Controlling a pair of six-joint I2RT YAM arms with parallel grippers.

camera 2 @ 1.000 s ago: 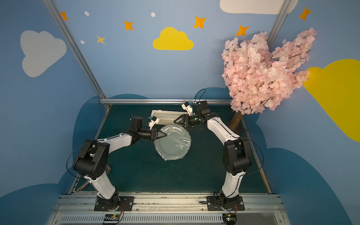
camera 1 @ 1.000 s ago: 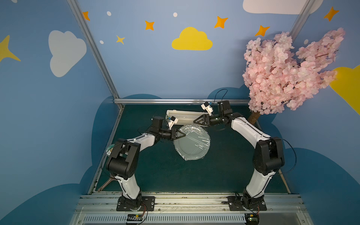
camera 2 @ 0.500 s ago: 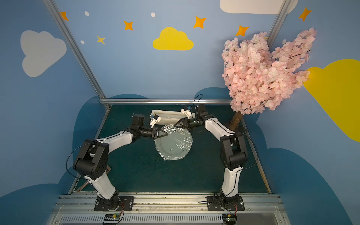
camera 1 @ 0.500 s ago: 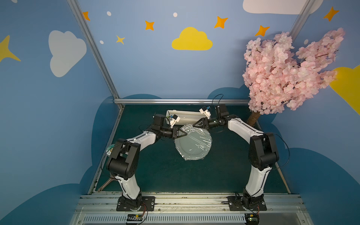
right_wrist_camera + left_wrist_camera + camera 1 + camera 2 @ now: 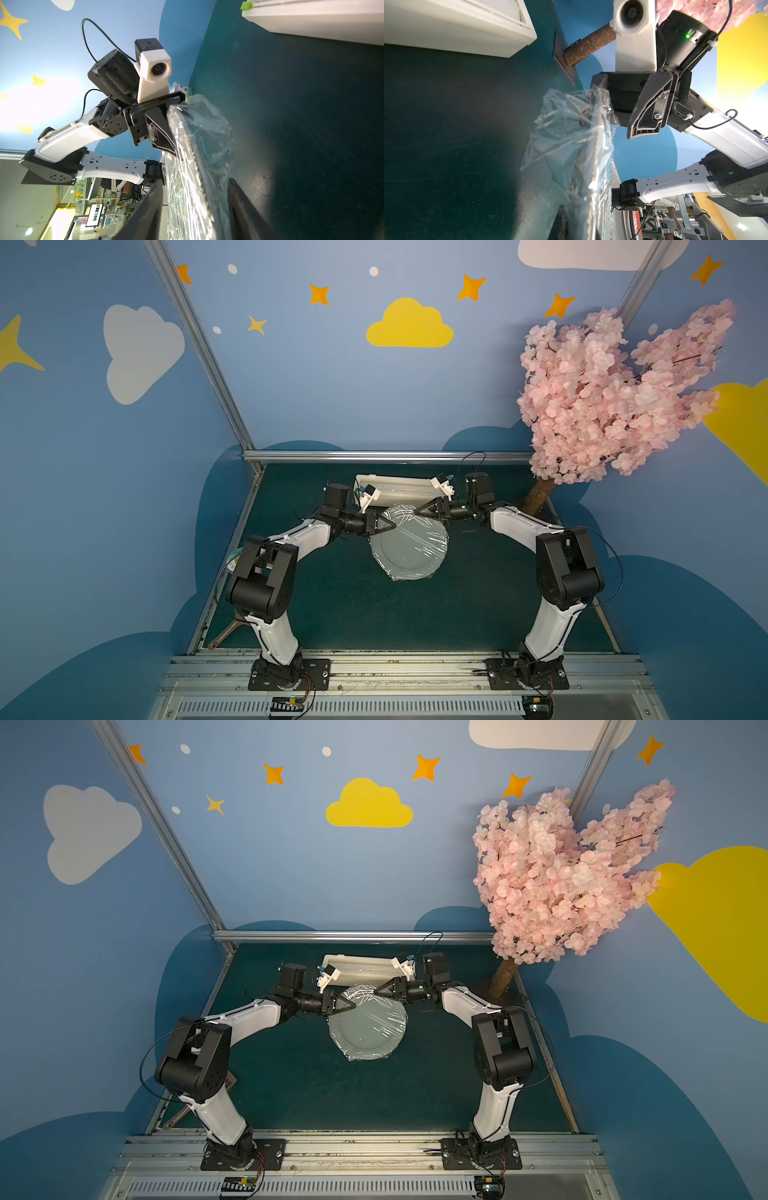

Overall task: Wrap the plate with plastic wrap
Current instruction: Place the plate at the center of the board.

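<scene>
Blue walls painted with clouds and stars are enclosing a dark green bench [image 5: 332, 614], and the plate [image 5: 409, 547] is sitting near its middle, toward the far edge. Both wrist views are showing the far rim edge-on and apparently raised off the bench. Whether the near rim is resting down, I cannot tell.

The plastic wrap [image 5: 566, 128] is lying stretched and wrinkled over the plate's face, with a loose crumpled flap hanging past the far rim toward the bench. That raised rim is probably giving the flap room to go underneath.

The left gripper [image 5: 384, 526] is pinching the far-left part of the rim, its jaws drawn tight on plate and film together, most likely to keep the plate up and steady. The right gripper [image 5: 419, 510] is sitting at the far-right part of the rim with its jaws partly apart, one on each side of the edge. I am seeing a gap on both sides, so it is gripping nothing yet.

Just behind the plate, the cream dispenser box [image 5: 395, 489] is lying along the far edge. The pink blossom tree [image 5: 615, 398] is standing at the far right corner.
</scene>
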